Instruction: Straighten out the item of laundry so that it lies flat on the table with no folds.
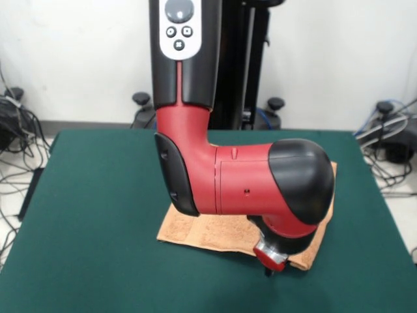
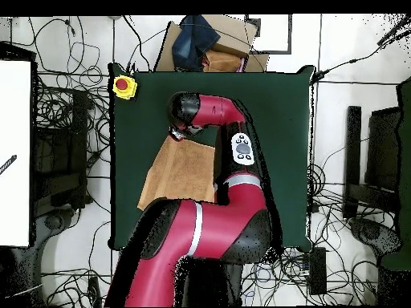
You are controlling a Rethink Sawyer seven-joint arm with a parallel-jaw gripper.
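Note:
The peach-orange towel point(image 1: 208, 233) lies on the dark green table point(image 1: 98, 195), mostly hidden behind my red arm in the front view. Its near right corner looks thick and doubled over. In the overhead view the towel point(image 2: 181, 172) spreads out to the left of my arm on the table point(image 2: 281, 120). My gripper point(image 1: 268, 270) is down at the towel's near right corner, with only a dark tip showing below the wrist. In the overhead view the gripper point(image 2: 177, 133) is at the towel's top corner, under the black wrist.
A yellow box with a red button point(image 2: 124, 87) sits at a table corner. A cardboard box with a dark blue cloth point(image 2: 210, 40) stands beyond the table's top edge. Cables point(image 1: 13, 137) lie on the floor around the table.

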